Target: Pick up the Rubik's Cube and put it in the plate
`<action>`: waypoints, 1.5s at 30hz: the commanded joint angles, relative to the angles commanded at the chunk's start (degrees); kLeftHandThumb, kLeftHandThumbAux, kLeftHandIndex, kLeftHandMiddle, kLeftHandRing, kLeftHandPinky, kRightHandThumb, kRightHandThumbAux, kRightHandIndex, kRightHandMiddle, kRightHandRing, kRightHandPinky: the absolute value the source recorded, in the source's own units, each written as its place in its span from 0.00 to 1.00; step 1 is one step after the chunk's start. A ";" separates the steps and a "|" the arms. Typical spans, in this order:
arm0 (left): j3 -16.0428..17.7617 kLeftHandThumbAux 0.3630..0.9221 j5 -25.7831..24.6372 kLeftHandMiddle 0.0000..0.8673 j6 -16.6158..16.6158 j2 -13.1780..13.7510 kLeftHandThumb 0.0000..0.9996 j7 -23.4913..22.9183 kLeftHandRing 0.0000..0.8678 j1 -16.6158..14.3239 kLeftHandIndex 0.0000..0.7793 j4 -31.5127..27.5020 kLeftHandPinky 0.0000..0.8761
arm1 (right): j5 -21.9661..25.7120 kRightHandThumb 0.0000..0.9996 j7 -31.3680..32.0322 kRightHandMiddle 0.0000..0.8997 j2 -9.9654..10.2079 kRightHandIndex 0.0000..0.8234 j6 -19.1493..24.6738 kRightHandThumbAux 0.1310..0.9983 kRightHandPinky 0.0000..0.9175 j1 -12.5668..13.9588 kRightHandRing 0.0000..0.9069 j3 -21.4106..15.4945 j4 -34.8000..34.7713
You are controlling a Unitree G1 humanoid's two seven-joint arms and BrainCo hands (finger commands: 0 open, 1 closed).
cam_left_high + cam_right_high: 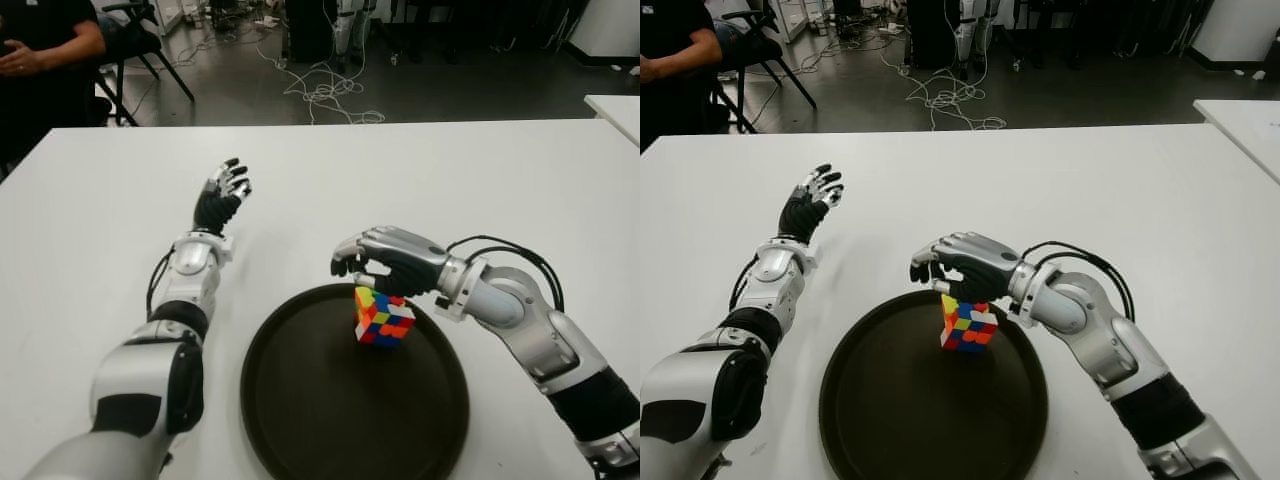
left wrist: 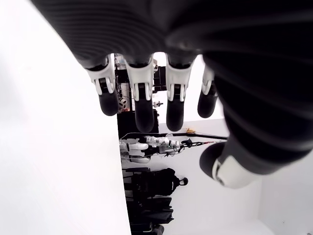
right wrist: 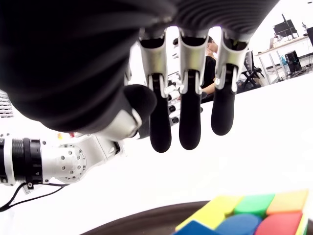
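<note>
The Rubik's Cube [image 1: 384,315] stands slightly tilted in the far part of the round dark plate [image 1: 300,400], near its rim. My right hand [image 1: 352,266] hovers just above the cube, palm down. Its fingers [image 3: 190,128] are half curled and nothing sits between them and the thumb; in the right wrist view the cube [image 3: 244,215] shows below the palm, apart from the fingertips. My left hand [image 1: 224,195] shows over the white table [image 1: 420,170] to the left of the plate, with its fingers [image 2: 142,105] spread and empty.
A seated person [image 1: 40,50] and a chair are beyond the table's far left corner. Cables [image 1: 325,90] lie on the floor behind the table. Another white table's corner [image 1: 615,105] shows at the right edge.
</note>
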 joint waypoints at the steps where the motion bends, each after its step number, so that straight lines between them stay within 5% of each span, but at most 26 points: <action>1: -0.21 0.57 0.26 0.18 -0.07 0.04 0.07 0.16 0.14 0.01 0.15 -0.01 0.09 | -0.05 0.83 -0.28 0.51 0.07 0.49 -0.20 0.65 0.48 0.03 0.46 -0.16 0.13; 12: -0.68 0.56 0.74 0.19 0.09 0.08 0.06 0.81 0.15 -0.01 0.15 0.09 0.12 | 0.73 0.83 -4.38 0.51 0.85 0.50 -1.89 0.65 0.48 -0.46 0.46 -3.42 2.98; 16: -0.68 0.55 0.74 0.19 -0.39 0.01 0.05 1.03 0.15 0.00 0.16 0.03 0.12 | 0.93 0.83 -8.46 0.50 -0.50 0.50 -4.91 0.65 0.45 -3.29 0.43 -7.26 10.57; 20: -0.69 0.56 0.72 0.20 -0.38 0.01 0.06 1.11 0.15 -0.07 0.17 -0.01 0.11 | 0.15 0.82 -22.73 0.50 3.34 0.47 -11.01 0.66 0.40 -8.19 0.36 -11.38 24.52; 21: -0.69 0.57 0.71 0.20 -0.36 0.00 0.06 1.12 0.15 -0.08 0.17 -0.01 0.11 | 0.68 0.77 -24.25 0.41 3.98 0.47 -11.98 0.68 0.36 -8.89 0.32 -11.90 26.30; 22: -0.65 0.57 0.66 0.20 -0.24 0.00 0.06 1.12 0.15 -0.07 0.17 0.01 0.11 | 6.03 0.76 -25.31 0.37 5.89 0.47 -13.94 0.68 0.34 -10.31 0.31 -15.39 30.76; 24: -0.52 0.57 0.53 0.20 -0.02 0.00 0.06 1.03 0.15 -0.07 0.16 0.06 0.11 | 13.37 0.32 -26.32 0.16 7.90 0.19 -17.06 0.74 0.14 -11.88 0.13 -20.29 37.03; 26: -0.43 0.57 0.42 0.20 0.11 0.00 0.06 0.92 0.15 -0.10 0.16 0.09 0.11 | 15.94 0.16 -26.64 0.08 8.21 0.10 -19.07 0.75 0.07 -12.40 0.06 -22.16 40.09; 32: -0.54 0.55 0.61 0.20 -0.09 0.06 0.06 0.89 0.15 -0.04 0.16 0.14 0.11 | 10.37 0.02 -39.62 0.01 9.26 0.01 -24.51 0.69 0.01 -13.17 0.01 -23.82 46.46; 36: -0.58 0.54 0.63 0.20 -0.15 0.12 0.06 0.86 0.15 -0.07 0.16 0.10 0.11 | 8.61 0.00 -47.45 0.02 10.51 0.01 -26.35 0.69 0.00 -15.00 0.01 -24.38 56.38; 37: -0.58 0.54 0.62 0.20 -0.27 0.11 0.06 0.83 0.15 -0.03 0.15 0.07 0.12 | 9.02 0.00 -49.18 0.08 11.00 0.05 -26.32 0.71 0.08 -15.69 0.07 -24.85 60.46; 40: -0.71 0.53 0.71 0.20 -0.50 0.16 0.06 0.69 0.15 0.12 0.15 -0.06 0.13 | 13.99 0.00 -46.46 0.18 12.18 0.13 -21.14 0.73 0.22 -16.86 0.19 -28.27 71.50; 45: -1.08 0.58 1.02 0.19 -0.16 0.35 0.09 0.53 0.16 0.13 0.14 -0.09 0.14 | 14.15 0.06 -46.16 0.26 12.51 0.21 -15.73 0.68 0.33 -15.76 0.29 -28.25 75.77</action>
